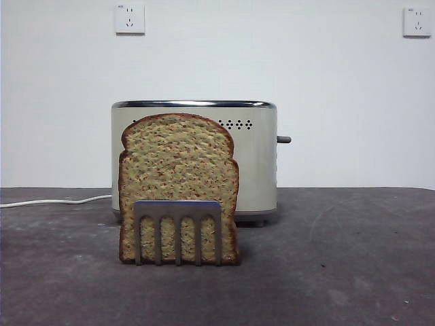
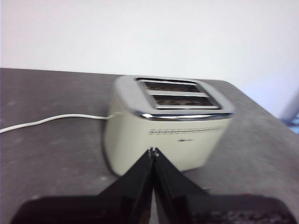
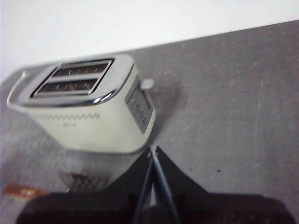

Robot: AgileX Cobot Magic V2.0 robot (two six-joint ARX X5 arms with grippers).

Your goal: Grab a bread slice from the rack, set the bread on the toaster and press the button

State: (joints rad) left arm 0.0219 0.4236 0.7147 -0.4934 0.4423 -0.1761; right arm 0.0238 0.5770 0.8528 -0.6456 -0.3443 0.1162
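slice of bread (image 1: 178,178) upright in rack (image 1: 178,231), before toaster (image 1: 258,163) | left gripper (image 2: 153,151) jaws closed, empty | right gripper (image 3: 152,150) jaws closed, empty, both above table (image 1: 340,272)

We see the slice of bread (image 1: 178,176), brown, speckled and dark-crusted with a domed top, standing upright in the rack (image 1: 178,229), a low silver metal piece with arched slots between its prongs. Just behind them we find the toaster (image 1: 257,159), cream-beige with a chrome top rim, a row of small dark holes and a side lever. Both its top slots (image 2: 177,93) are empty.
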